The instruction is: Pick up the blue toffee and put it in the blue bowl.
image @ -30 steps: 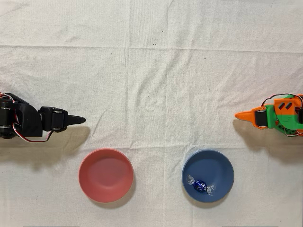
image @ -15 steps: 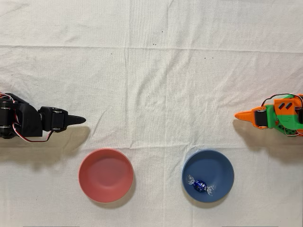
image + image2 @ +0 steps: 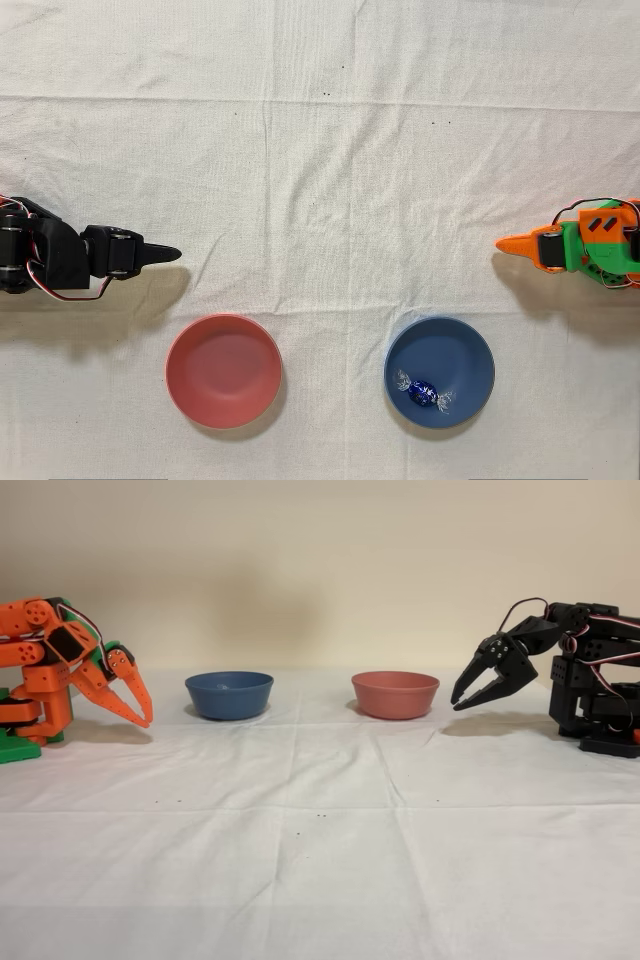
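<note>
The blue toffee lies inside the blue bowl, slightly below its middle, with its twisted silvery ends spread to either side. In the fixed view the blue bowl stands at the left and its wall hides the toffee. My orange gripper sits folded back at the right edge of the overhead view, above and to the right of the bowl and well apart from it. Seen from the side, the gripper points down just above the cloth, its fingertips together with nothing between them.
A pink-red bowl stands to the left of the blue one in the overhead view, and the same bowl is at the right in the fixed view. The idle black arm rests at the left edge. A wrinkled white cloth covers the table.
</note>
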